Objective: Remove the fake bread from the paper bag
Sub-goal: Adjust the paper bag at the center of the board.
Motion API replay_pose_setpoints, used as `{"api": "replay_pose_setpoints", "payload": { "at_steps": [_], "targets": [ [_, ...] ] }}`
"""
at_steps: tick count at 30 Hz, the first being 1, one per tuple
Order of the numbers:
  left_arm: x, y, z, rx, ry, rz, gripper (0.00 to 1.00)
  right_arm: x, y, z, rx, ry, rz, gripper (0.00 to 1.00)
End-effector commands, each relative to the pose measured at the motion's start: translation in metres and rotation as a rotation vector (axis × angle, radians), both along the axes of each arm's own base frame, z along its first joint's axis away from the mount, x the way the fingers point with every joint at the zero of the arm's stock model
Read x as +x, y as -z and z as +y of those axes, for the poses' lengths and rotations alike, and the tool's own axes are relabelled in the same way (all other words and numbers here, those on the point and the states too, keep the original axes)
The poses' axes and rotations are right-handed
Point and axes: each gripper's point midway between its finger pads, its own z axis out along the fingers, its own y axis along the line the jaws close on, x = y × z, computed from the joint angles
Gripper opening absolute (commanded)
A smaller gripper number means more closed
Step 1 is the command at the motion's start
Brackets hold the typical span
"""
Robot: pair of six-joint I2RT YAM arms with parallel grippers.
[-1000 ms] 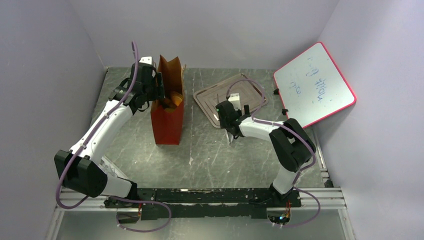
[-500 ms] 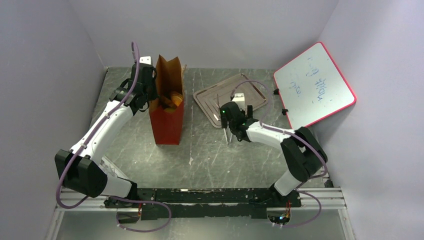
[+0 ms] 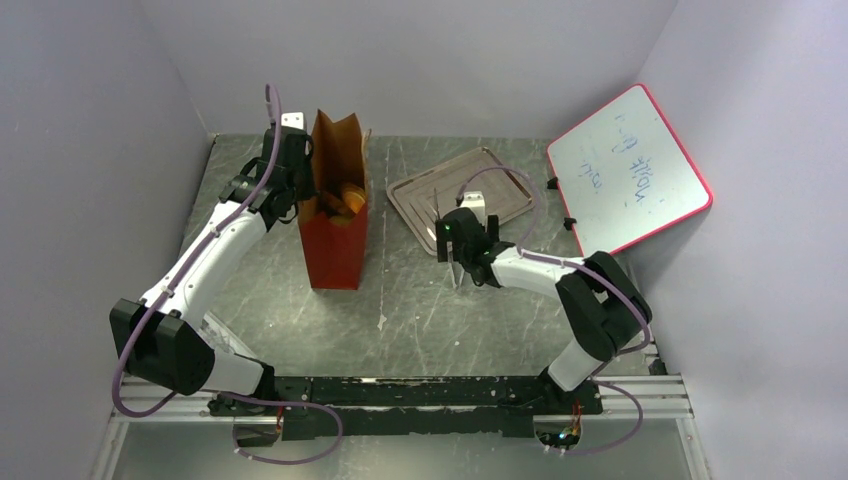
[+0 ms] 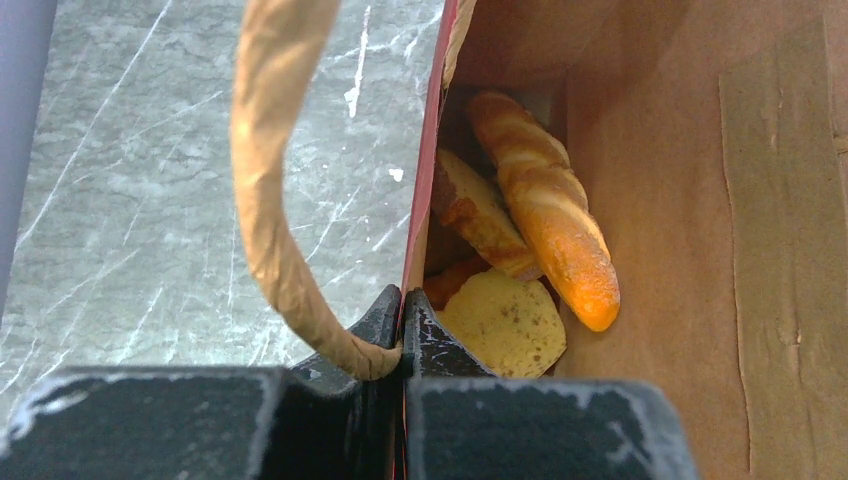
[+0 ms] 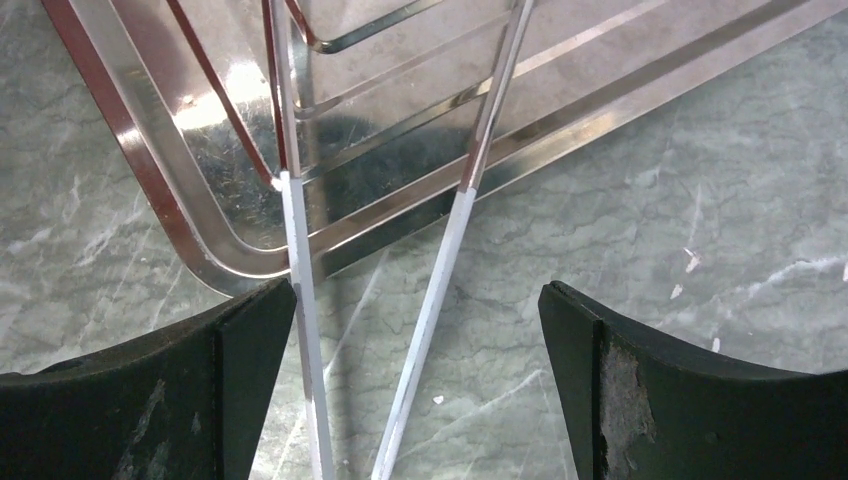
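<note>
The left gripper (image 4: pixel 403 325) is shut tight on the paper bag (image 3: pixel 335 250). It pinches the top edge of the bag's side wall, with one finger outside and one finger inside. A thin cord handle (image 4: pixel 265 200) loops up from right by the fingers.

The fake bread (image 3: pixel 345 200) is down inside the bag, just past the left gripper's inside finger. A long loaf (image 4: pixel 548 215) leans against the brown wall. A round speckled slice (image 4: pixel 503 322) lies closest to the gripper. Another piece (image 4: pixel 475 210) sits beside the loaf.

The right gripper (image 5: pixel 418 295) is open, with its fingers far apart. It hangs low over the table (image 3: pixel 420 320). The near corner of a shiny metal tray (image 5: pixel 150 170) is just in front of it. Two thin pale strips (image 5: pixel 440 270) run out between the fingers toward the tray. I cannot tell what they are. The right gripper is well apart from the bag.
</note>
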Motion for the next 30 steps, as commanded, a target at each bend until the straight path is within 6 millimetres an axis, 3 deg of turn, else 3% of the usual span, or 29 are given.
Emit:
{"api": "replay_pose_setpoints", "payload": {
  "at_steps": [1,12,25,30],
  "targets": [
    [0.009,-0.021,-0.002,0.004,0.005,-0.077,0.07,0.002,0.007,0.008,0.021,-0.023,0.001,1.0],
    [0.013,-0.018,-0.003,0.013,0.011,-0.067,0.07,0.003,0.023,0.013,0.008,-0.056,0.022,0.98],
    [0.015,-0.014,-0.001,0.035,0.011,-0.057,0.07,0.006,0.03,0.018,0.011,-0.101,0.013,0.8],
    [0.015,-0.016,0.0,0.039,0.007,-0.061,0.07,0.005,0.033,0.02,0.018,-0.115,0.022,0.68]
  ]
}}
